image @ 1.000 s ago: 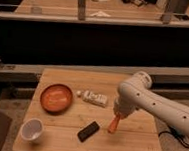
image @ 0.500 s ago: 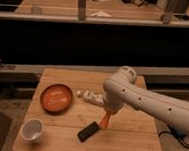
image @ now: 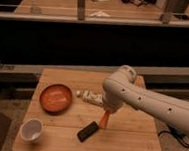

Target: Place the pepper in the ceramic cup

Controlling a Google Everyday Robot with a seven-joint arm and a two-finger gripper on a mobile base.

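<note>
The pepper (image: 104, 119), a small orange-red tapered piece, hangs wide end down just above the wooden table, near its middle. My gripper (image: 106, 112) is at the end of the white arm that reaches in from the right. It is shut on the pepper's top and mostly hidden under the wrist. The ceramic cup (image: 31, 130), small, white and upright, stands at the table's front left corner, well to the left of the pepper.
A round orange plate (image: 55, 97) lies left of the gripper. A black rectangular object (image: 87, 131) lies just below and left of the pepper. A white tube (image: 91, 96) lies behind the wrist. The wooden table (image: 131, 144) has a dark counter behind it.
The arm has shifted slightly left, carrying the pepper closer to the black object. Over the last half second it barely moved.
</note>
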